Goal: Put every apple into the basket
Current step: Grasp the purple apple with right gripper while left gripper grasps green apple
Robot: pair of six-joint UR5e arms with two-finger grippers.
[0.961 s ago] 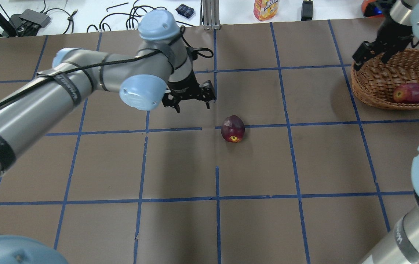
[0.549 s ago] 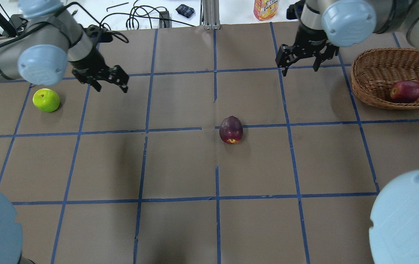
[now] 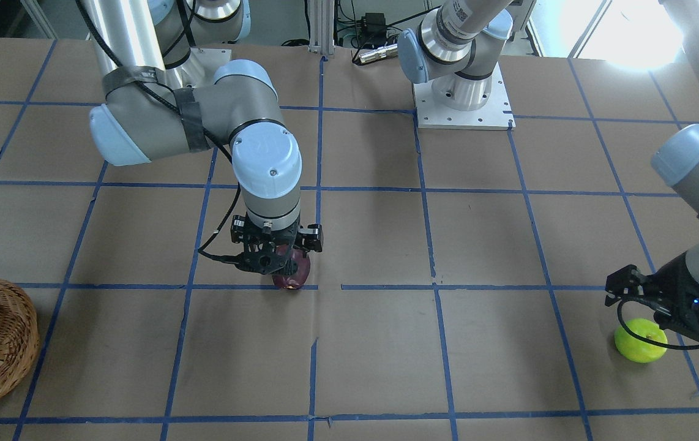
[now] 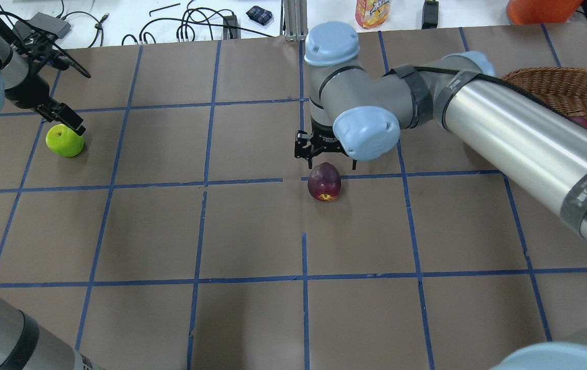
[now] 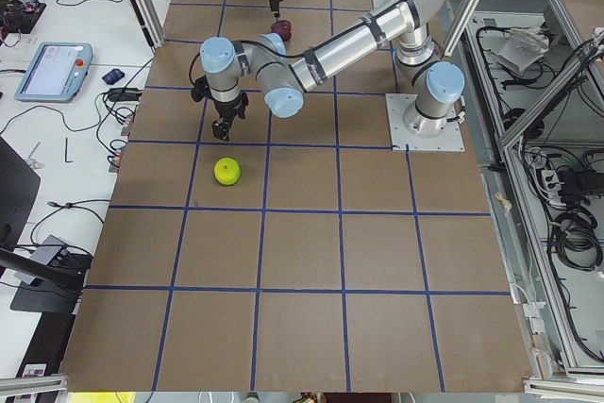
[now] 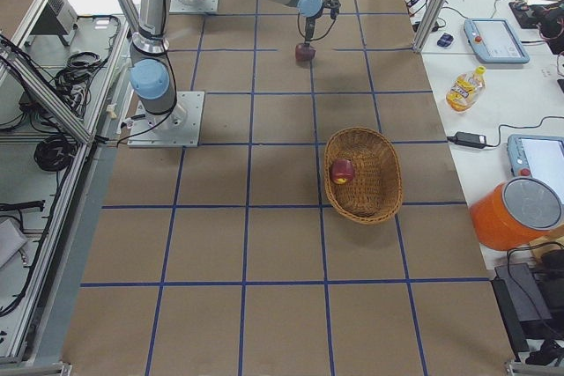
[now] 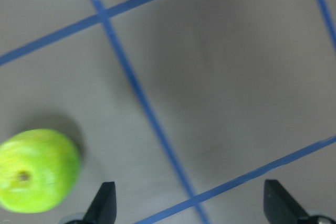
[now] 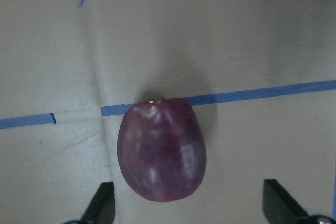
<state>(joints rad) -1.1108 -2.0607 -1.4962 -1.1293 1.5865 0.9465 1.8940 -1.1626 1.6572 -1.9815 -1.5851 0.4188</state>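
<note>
- Right gripper (image 4: 330, 160): poised just above the dark purple apple (image 4: 324, 182), with its jaws spread wide. In the right wrist view the two fingertips (image 8: 105, 205) stand to either side of the fruit, apart from it.
- Dark purple apple: rests on the table (image 4: 252, 231) near its centre, lying across a blue tape line (image 8: 262, 94) of the grid.
- Left gripper (image 3: 661, 306): held low over the table's left end, jaws wide apart and holding nothing.
- Green apple (image 4: 65, 141): sits on the table just beside the left gripper. In the left wrist view it lies outside the jaws, beyond one fingertip, with its stem dimple facing the camera.
- Basket (image 6: 383, 204): stands at the table's right end, well apart from both grippers.
- Red apple (image 6: 342, 170): lies inside the basket, toward the side nearer the robot.
</note>
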